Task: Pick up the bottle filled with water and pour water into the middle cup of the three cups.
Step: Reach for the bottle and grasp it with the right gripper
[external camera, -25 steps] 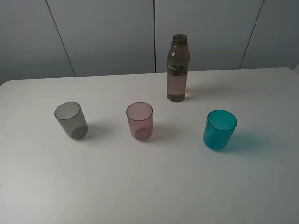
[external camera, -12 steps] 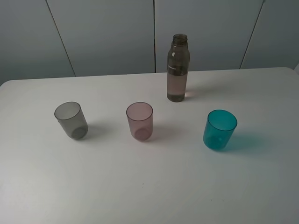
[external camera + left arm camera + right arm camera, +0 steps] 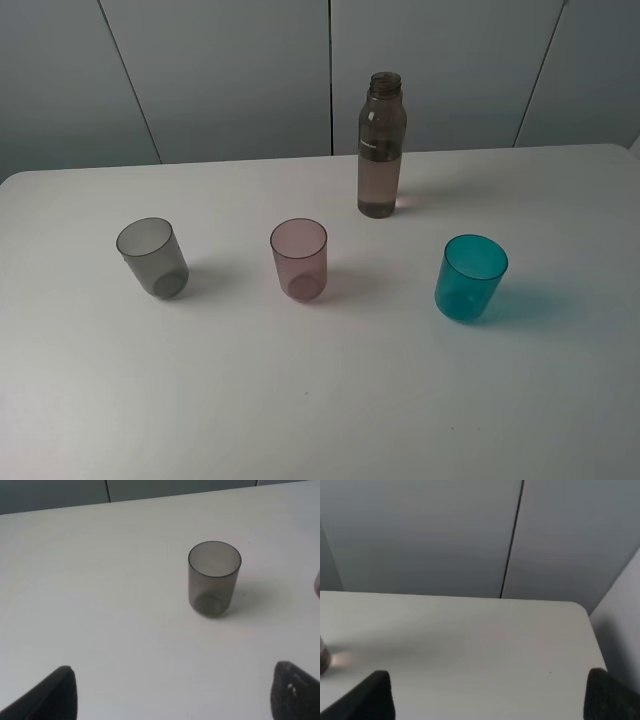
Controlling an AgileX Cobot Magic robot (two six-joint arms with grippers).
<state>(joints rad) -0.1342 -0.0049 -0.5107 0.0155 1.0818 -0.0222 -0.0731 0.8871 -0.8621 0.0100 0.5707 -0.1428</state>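
The smoky brownish bottle (image 3: 381, 150) stands upright and capless at the back of the white table (image 3: 320, 400), with water in it. The three cups stand in a row in front of it: the smoky grey cup (image 3: 152, 257) on the left, the pale pink middle cup (image 3: 299, 260), and the teal-blue cup (image 3: 470, 278) on the right. Neither gripper shows in the exterior high view. The left gripper (image 3: 175, 697) is open and empty, well short of the grey cup (image 3: 214, 577). The right gripper (image 3: 490, 697) is open and empty; only the bottle's base (image 3: 323, 659) shows at the edge of its view.
Grey wall panels (image 3: 230, 70) rise behind the table's far edge. The table's rounded far right corner (image 3: 582, 611) shows in the right wrist view. A sliver of the pink cup (image 3: 317, 582) sits at the edge of the left wrist view.
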